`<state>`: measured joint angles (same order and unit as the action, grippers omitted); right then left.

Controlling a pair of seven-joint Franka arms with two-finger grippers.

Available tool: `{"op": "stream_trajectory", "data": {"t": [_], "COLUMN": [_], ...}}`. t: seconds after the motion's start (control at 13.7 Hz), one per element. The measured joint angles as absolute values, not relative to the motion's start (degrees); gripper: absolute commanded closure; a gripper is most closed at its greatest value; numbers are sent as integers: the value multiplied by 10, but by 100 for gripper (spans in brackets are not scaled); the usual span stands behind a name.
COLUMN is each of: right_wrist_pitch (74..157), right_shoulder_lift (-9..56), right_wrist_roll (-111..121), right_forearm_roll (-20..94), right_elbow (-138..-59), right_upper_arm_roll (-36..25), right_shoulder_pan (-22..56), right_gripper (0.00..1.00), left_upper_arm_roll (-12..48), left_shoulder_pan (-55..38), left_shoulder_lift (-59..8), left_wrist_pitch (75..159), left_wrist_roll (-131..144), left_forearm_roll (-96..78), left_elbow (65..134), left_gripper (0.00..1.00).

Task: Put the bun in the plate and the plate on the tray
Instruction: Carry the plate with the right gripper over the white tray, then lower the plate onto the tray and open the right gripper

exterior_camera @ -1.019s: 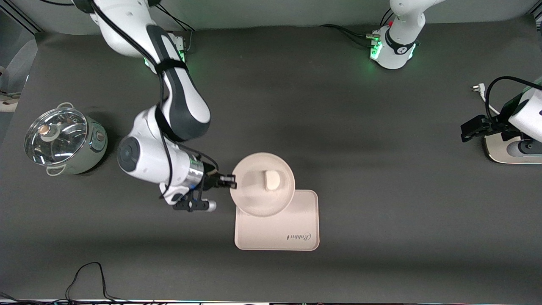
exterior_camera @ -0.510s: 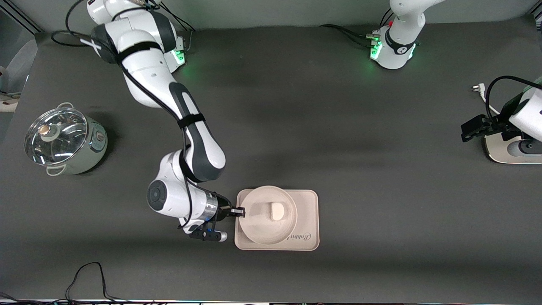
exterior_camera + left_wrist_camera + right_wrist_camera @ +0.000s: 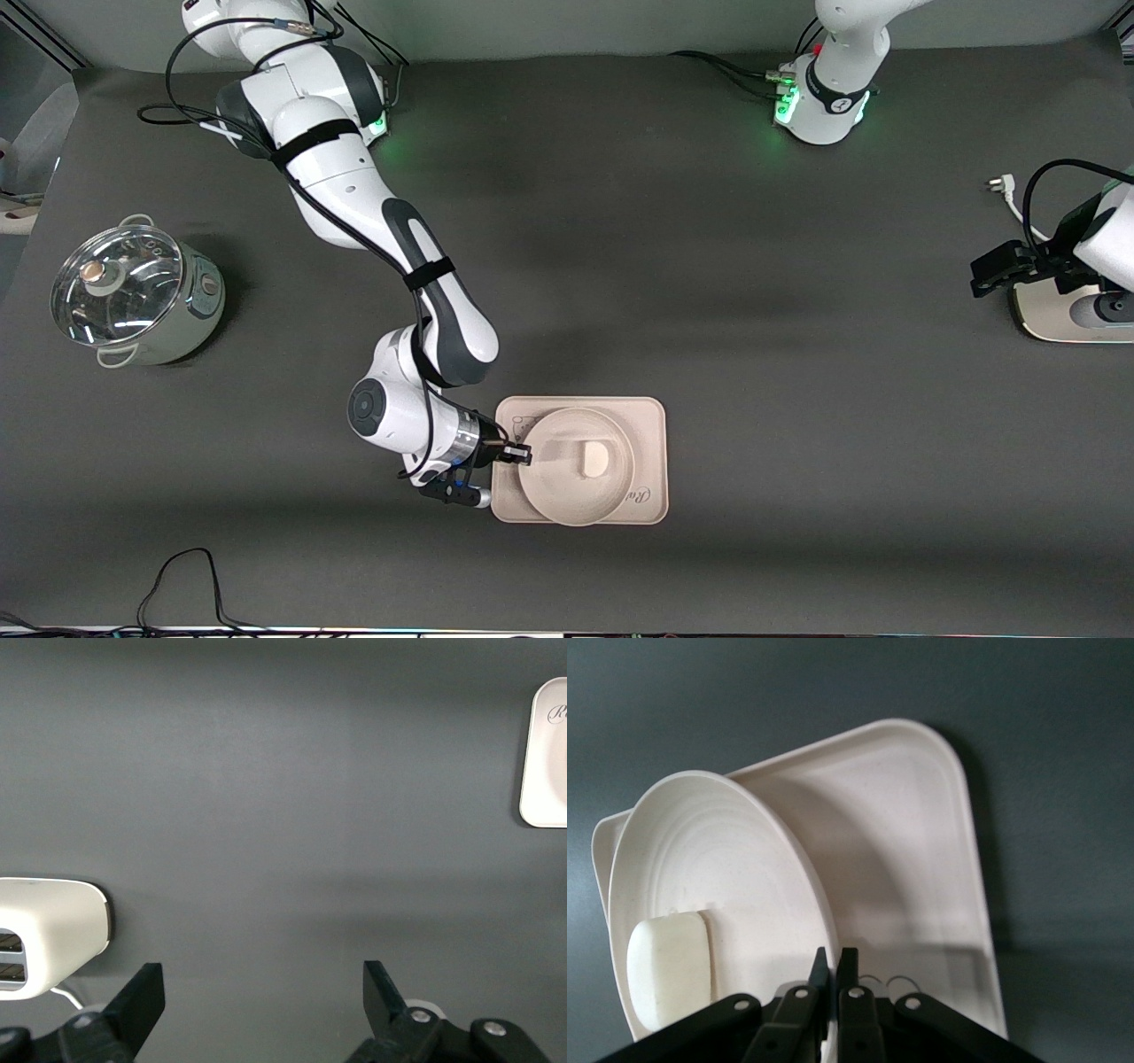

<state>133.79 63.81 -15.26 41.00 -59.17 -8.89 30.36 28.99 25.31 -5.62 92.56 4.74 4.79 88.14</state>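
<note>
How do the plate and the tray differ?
The plate is round and plain; the tray is rectangular with rounded corners and printed lettering. The plate is narrower and sits on the tray. The plate carries the bun, its rim pinched by the right tool; nothing grips the tray. Both are cream-beige.

A dark grey table [image 3: 709,292] carries everything. The tray [image 3: 647,421], cream-beige and rectangular with rounded corners and script lettering, lies flat on it toward the front camera's edge, about midway between the two arms' ends. A pale green pot with a glass lid [image 3: 133,297] stands toward the right arm's end. A white appliance [image 3: 1063,315] sits at the edge of the left arm's end, with a white plug [image 3: 997,185] lying just beside it. A black cable [image 3: 182,580] loops along the edge nearest the camera.
</note>
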Motion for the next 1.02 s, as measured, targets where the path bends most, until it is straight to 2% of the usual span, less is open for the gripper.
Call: {"op": "stream_trajectory", "data": {"t": [0.22, 0.29, 0.36, 0.8, 1.02], "right_wrist_pitch": [1340, 1340, 1340, 1331, 1253], "right_shoulder_lift": [640, 640, 640, 636, 604], "right_wrist_roll": [-157, -157, -157, -157, -157], "right_forearm_roll": [410, 410, 410, 384, 310], "right_elbow": [-591, -591, -591, -573, -558], "right_upper_arm_roll": [-86, -86, -86, -89, -93], "right_shoulder_pan": [303, 303, 303, 300, 276], "right_gripper": [100, 76, 1, 0, 0], "left_upper_arm_roll": [290, 290, 290, 291, 292], "left_shoulder_pan": [253, 253, 253, 253, 252], "left_shoulder_lift": [-55, -54, -54, -50, -37], "left_wrist_pitch": [925, 925, 925, 925, 925], "left_wrist_roll": [47, 47, 47, 47, 47], "left_forearm_roll": [48, 48, 48, 48, 47], "left_elbow": [881, 881, 881, 881, 880], "left_gripper": [0, 0, 0, 0, 0]}}
